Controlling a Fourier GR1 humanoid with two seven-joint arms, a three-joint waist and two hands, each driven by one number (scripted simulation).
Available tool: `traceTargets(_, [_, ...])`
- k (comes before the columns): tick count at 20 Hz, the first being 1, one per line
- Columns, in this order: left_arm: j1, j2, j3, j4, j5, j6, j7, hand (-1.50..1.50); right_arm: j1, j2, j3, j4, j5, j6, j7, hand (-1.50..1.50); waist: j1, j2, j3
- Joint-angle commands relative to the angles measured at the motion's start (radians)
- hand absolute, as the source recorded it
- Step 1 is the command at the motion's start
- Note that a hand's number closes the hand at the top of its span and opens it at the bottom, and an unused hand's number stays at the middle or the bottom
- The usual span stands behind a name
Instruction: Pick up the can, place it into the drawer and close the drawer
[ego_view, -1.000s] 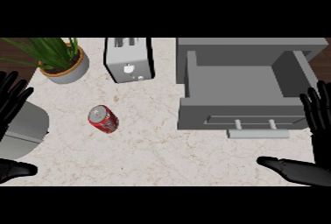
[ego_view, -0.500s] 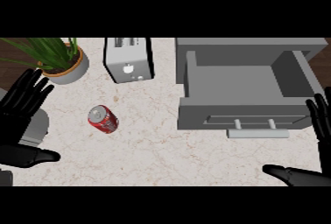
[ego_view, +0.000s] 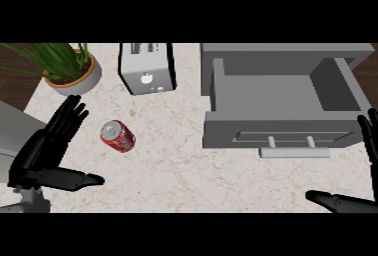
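Left hand (ego_view: 48, 150) is spread wide at the can's (ego_view: 117, 135) 8 o'clock, lining up a grab I'd guess. Drawer (ego_view: 275, 134) is open at its 3 o'clock, ready for it. Right hand (ego_view: 341, 202) is open too.

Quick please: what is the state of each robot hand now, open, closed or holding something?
Left robot hand: open, holding nothing, beside the red can.
Right robot hand: open, holding nothing, at the view's right edge.

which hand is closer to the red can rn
Left. The left hand, open, sits just left of the can, fingers almost alongside it. The right hand is far off at the view's right edge, past the open drawer.
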Motion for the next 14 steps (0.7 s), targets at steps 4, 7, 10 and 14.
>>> traceTargets(4, [0.038,0.029,0.042,0.165,-0.049,-0.054,-0.177,-1.50,-0.005,0.014,-0.009,0.050,0.007,0.014,-0.045,-1.50,0.002,0.000,0.000])
traceTargets(7, [-0.061,-0.058,-0.008,0.321,-0.152,0.059,-0.247,-1.50,0.041,-0.015,-0.047,-0.067,-0.051,0.047,0.022,-1.50,-0.005,0.001,-0.001])
traceTargets(10, [-0.068,-0.055,0.000,0.367,-0.167,0.071,-0.280,-1.50,0.053,-0.048,-0.110,-0.051,-0.098,0.090,0.006,-1.50,-0.004,0.000,0.000])
traceTargets(14, [-0.082,-0.045,0.031,0.547,-0.176,0.056,-0.417,-1.50,0.017,-0.009,-0.051,-0.042,-0.020,0.048,0.027,-1.50,-0.002,0.001,-0.001])
